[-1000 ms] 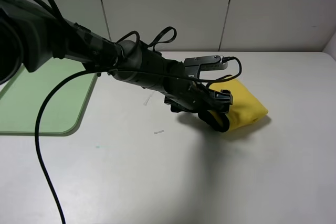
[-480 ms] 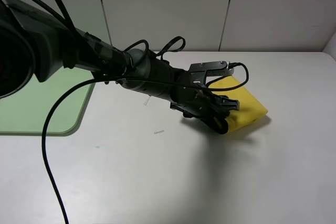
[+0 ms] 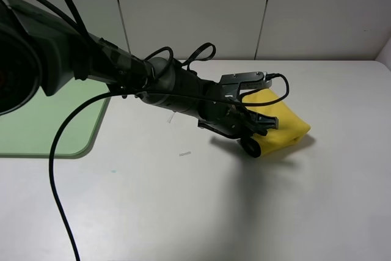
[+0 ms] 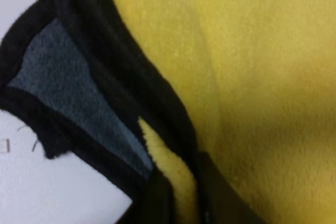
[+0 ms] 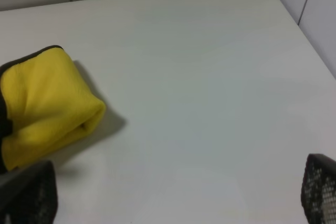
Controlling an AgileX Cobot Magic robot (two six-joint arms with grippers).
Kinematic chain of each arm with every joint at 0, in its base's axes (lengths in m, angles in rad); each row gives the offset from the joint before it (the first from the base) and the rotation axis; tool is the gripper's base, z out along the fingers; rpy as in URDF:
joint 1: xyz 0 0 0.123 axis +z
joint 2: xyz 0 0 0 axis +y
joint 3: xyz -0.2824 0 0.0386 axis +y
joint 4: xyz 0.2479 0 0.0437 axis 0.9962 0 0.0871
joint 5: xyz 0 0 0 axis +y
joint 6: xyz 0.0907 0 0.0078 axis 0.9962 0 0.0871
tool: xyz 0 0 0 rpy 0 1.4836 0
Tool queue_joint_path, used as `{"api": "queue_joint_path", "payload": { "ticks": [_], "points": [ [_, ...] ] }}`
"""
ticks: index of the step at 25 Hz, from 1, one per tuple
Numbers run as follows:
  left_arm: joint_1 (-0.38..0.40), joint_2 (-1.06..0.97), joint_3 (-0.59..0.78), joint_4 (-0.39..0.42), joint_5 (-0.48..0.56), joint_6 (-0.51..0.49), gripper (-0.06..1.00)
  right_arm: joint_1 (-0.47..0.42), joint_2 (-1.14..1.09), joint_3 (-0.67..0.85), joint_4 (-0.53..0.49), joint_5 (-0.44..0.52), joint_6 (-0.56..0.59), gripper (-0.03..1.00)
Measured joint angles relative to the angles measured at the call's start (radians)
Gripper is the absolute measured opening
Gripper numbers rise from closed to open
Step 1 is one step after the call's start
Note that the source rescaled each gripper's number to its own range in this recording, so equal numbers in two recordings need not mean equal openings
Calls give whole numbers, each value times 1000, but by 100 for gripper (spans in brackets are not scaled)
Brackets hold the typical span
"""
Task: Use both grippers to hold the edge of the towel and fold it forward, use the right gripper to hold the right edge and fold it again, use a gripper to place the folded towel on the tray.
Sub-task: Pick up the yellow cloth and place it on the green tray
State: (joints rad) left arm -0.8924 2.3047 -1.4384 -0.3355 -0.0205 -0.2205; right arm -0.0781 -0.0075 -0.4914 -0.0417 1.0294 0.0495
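Scene: While the left gripper [image 3: 256, 136] is reaching across the middle of the desk [image 3: 201, 212], you are looking at the towel [image 3: 282, 125] lying folded into a thick yellow bundle on the right half, well apart from the tray [image 3: 58, 123] at the far left.

Left jaws: They are pressing together on the near-left end of the bundle; the wrist view is showing black piping [image 4: 113, 85] and yellow plush squeezed at the fingers, so you are holding the edge of the towel rather than its full thickness, as far as can be judged.

Right jaws: The right gripper [image 5: 173, 195] is standing wide apart and holding nothing, hanging above bare desk with the towel off to one side.

Risk, unfolding: Because you are likely gripping only the top layers at one end, lifting now is risking the lower folds dropping open and the bundle hanging as a loose sheet.

Risk, dragging: If you are moving sideways before rising enough, the free end is liable to be dragging across the desk and peeling the fold apart.

Risk, slipping: The plush is soft and the piping thin, so a fast swing toward the tray is inviting the cloth to be sliding out of the jaws.

Risk, landing: With the tray so far off, a sagging bundle is in danger of catching the raised rim and ending up half on the desk.
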Motion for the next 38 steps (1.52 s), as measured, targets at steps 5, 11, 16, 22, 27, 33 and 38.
{"api": "queue_joint_path", "payload": {
  "ticks": [5,11,16,22,27,33,38],
  "points": [
    [1,0,-1,3,21,0,2,0,0,0,0,0,0,100],
    [24,-34,-1,7,150,13,2,0,0,0,0,0,0,100],
    [51,-75,-1,70,261,19,2,0,0,0,0,0,0,100],
    [94,-147,-1,201,402,19,2,0,0,0,0,0,0,100],
    [138,-220,-1,321,536,20,2,0,0,0,0,0,0,100],
    [181,-295,-1,429,660,22,2,0,0,0,0,0,0,100],
    [216,-353,-1,515,748,23,2,0,0,0,0,0,0,100]
  ]
}}
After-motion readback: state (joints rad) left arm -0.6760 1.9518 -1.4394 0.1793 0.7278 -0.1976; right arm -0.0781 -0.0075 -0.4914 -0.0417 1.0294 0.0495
